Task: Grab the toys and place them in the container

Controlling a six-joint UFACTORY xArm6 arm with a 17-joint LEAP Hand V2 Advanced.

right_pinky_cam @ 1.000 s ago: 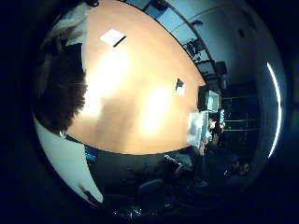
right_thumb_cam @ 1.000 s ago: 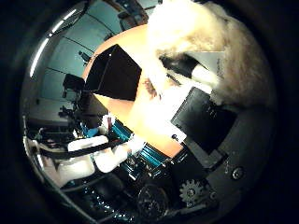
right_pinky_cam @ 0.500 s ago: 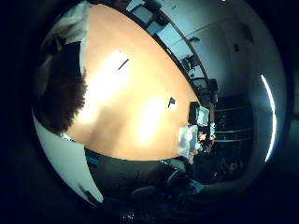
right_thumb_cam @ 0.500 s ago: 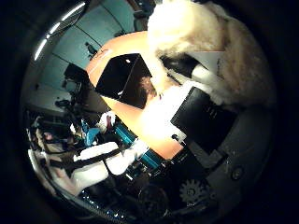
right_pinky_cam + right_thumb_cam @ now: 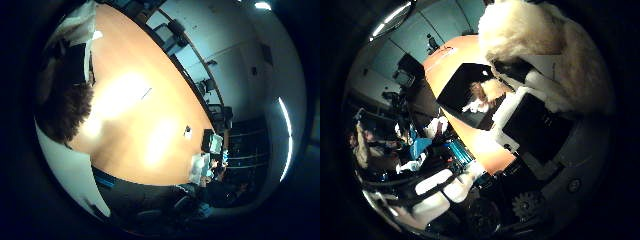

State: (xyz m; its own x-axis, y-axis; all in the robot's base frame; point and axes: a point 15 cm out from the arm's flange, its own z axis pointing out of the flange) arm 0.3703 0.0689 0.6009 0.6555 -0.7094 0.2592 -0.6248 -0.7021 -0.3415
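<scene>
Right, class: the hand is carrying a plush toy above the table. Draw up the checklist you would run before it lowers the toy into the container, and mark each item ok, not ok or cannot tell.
1. Toy held: the cream plush toy sits against the hand, fingers curled round it. Ok.
2. Container in sight: the black container stands on the orange table. Ok.
3. Container open: its top is open, and something pale and brown already lies inside. Ok.
4. Toy directly over the opening: cannot tell from these views.
5. Other toys left on the table: none shows, only small flat items far off; the brown furry patch is too close to identify. Cannot tell.
</scene>
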